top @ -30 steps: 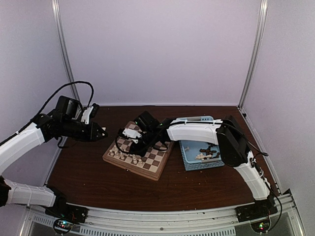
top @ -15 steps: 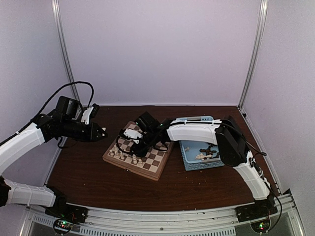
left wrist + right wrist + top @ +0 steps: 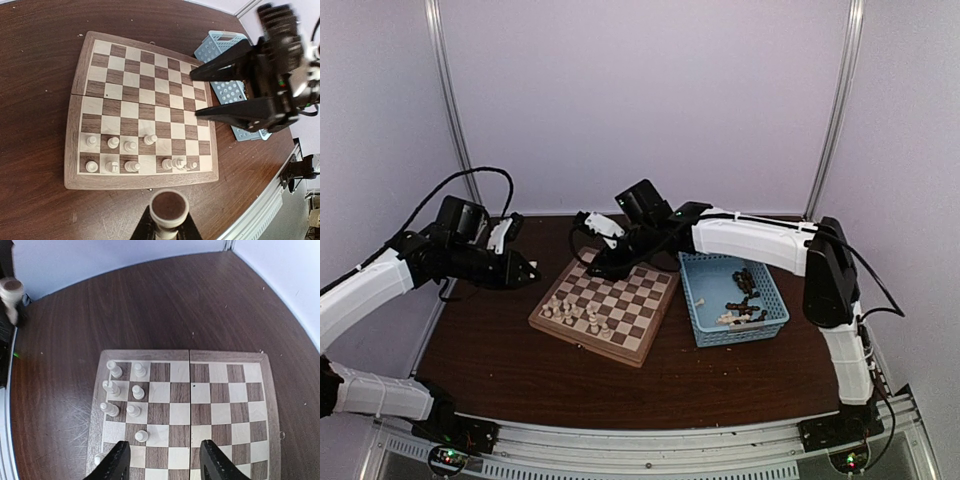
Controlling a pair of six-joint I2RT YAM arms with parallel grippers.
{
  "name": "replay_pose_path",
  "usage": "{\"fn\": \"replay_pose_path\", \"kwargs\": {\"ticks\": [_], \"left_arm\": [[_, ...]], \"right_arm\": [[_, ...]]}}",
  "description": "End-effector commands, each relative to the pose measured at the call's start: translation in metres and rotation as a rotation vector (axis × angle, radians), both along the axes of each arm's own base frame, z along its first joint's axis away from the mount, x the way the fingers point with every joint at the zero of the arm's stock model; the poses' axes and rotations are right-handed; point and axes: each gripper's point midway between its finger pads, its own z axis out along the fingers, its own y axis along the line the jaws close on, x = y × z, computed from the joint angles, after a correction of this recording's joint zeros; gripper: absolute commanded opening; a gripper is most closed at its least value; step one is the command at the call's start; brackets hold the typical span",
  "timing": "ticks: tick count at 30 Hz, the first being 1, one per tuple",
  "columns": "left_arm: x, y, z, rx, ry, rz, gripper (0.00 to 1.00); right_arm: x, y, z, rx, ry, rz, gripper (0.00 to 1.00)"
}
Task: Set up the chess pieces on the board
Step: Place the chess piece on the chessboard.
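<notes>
The board (image 3: pixel 640 300) lies mid-table, tan and brown checks with a light rim. Several cream-white chess pieces (image 3: pixel 575 312) stand in two rows along its near-left edge; they also show in the left wrist view (image 3: pixel 130 155) and the right wrist view (image 3: pixel 125 390). My left gripper (image 3: pixel 525 270) hovers left of the board, shut on a cream-white piece with a brown felt base (image 3: pixel 169 212). My right gripper (image 3: pixel 603 262) is open and empty above the board's far side (image 3: pixel 162 460). No dark piece is on the board.
A light-blue perforated basket (image 3: pixel 705 290) stands right of the board, holding several dark and some white pieces (image 3: pixel 740 300). The right arm stretches over the basket's far side. The enclosure walls stand close at left, back and right.
My right gripper has risen from low over the board's middle and moved back to the far edge, its arm swinging up and off the basket. The left gripper has held still.
</notes>
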Motion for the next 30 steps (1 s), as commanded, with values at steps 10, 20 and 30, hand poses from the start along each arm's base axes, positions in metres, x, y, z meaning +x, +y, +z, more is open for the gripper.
{"fn": "replay_pose_path", "kwargs": {"ticks": [10, 20, 30], "left_arm": [[0.013, -0.014, 0.013, -0.086, -0.007, -0.018, 0.09], [0.010, -0.012, 0.010, -0.079, -0.004, -0.013, 0.09], [0.009, -0.011, 0.006, -0.071, -0.004, -0.015, 0.09]], "right_arm": [[0.003, -0.013, 0.010, 0.022, 0.016, -0.053, 0.38], [0.002, 0.003, -0.046, -0.001, 0.131, -0.036, 0.32], [0.004, 0.002, -0.087, -0.060, 0.166, -0.047, 0.03]]}}
